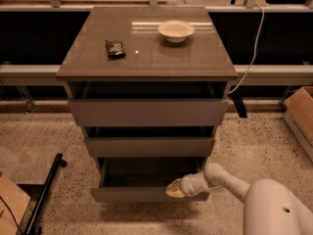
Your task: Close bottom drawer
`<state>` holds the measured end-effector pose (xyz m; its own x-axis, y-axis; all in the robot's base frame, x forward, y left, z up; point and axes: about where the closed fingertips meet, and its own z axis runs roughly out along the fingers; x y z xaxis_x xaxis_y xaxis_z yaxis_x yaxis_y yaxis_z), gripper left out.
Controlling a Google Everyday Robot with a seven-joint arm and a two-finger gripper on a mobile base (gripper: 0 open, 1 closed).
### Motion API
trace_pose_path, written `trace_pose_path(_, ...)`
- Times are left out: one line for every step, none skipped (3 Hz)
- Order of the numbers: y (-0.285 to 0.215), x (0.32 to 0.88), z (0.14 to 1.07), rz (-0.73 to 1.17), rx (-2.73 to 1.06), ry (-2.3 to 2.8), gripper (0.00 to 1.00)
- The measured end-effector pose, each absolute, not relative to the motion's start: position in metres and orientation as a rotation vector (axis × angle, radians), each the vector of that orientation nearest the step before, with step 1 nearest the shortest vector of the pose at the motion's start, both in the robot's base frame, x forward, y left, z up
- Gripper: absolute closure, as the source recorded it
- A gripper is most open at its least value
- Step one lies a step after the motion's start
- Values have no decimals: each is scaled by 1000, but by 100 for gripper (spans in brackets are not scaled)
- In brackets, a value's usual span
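The bottom drawer [132,195] is the lowest of three grey-brown drawers and stands pulled out, its dark inside showing behind a flat front. The middle drawer [149,146] and the uppermost drawer [148,112] stand out a little less. My gripper [172,190] is at the end of the white arm [225,180] that reaches in from the lower right. Its pale tip rests against the right part of the bottom drawer's front, near the top edge.
The cabinet top [161,53] carries a white bowl [176,30] and a small dark packet [115,48]. A cardboard box [301,116] stands on the floor at the right, another [10,204] at the lower left. A black bar [46,192] lies left of the cabinet.
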<state>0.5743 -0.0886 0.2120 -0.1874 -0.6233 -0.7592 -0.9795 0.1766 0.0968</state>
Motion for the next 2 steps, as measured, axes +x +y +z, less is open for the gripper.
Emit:
trace_pose_path(-89, 574, 212, 807, -1506, 1886, 100)
trace_pose_path(-89, 574, 212, 807, -1506, 1886, 100)
